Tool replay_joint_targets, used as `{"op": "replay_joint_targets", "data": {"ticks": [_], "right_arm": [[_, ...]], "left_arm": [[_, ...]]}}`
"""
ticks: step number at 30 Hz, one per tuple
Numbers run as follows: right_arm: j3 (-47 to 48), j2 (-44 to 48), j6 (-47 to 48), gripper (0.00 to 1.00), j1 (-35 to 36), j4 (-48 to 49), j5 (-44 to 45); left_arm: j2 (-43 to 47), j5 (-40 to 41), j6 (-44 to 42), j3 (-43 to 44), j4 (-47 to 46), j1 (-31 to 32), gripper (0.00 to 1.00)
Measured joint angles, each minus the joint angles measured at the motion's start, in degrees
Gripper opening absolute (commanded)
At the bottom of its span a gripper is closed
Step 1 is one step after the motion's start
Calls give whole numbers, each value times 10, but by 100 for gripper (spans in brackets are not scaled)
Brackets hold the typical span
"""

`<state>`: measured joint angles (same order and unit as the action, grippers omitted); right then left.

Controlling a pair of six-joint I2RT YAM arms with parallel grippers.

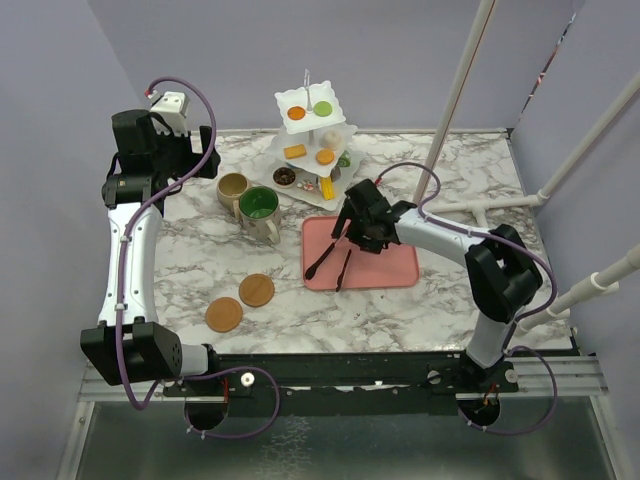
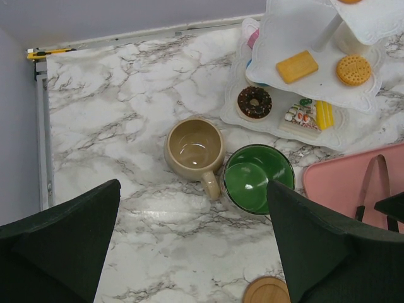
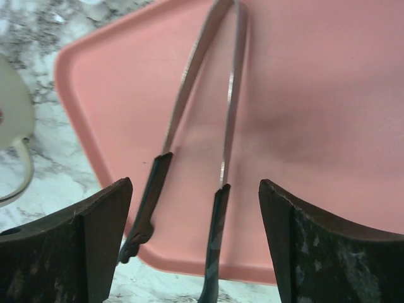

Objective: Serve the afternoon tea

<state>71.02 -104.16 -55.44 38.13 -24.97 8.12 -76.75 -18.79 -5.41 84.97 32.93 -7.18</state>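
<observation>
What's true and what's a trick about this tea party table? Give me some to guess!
1. The green mug stands on a coaster. False: both wooden coasters lie apart from it, with nothing on them.
2. A chocolate donut sits on the stand's bottom tier. True.
3. Tongs lie on the pink tray. True.
4. The right gripper squeezes the tongs. False: its jaws stand open on either side, not touching.
5. The beige mug holds tea. False: it's empty.
</observation>
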Motion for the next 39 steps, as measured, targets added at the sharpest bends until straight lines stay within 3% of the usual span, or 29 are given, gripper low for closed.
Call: {"op": "replay_joint_targets", "data": {"ticks": [5, 10, 15, 20, 29, 39], "right_arm": [[-1, 24, 78, 68, 0, 41, 2], [4, 28, 301, 58, 0, 89, -45], [-16, 40, 562, 60, -1, 105, -145], [-62, 71, 727, 62, -1, 139, -216], [-10, 8, 921, 55, -1, 135, -346], [68, -89, 1030, 47, -1, 56, -371]], "left_arm": [[0, 0, 0, -2, 0, 0, 99], [0, 0, 0, -2, 0, 0, 99], [0, 0, 0, -2, 0, 0, 99], [-1, -2, 0, -2, 0, 0, 99], [-4, -2, 0, 4, 4, 0, 99], [-13, -1, 1, 27, 11, 0, 99]]}}
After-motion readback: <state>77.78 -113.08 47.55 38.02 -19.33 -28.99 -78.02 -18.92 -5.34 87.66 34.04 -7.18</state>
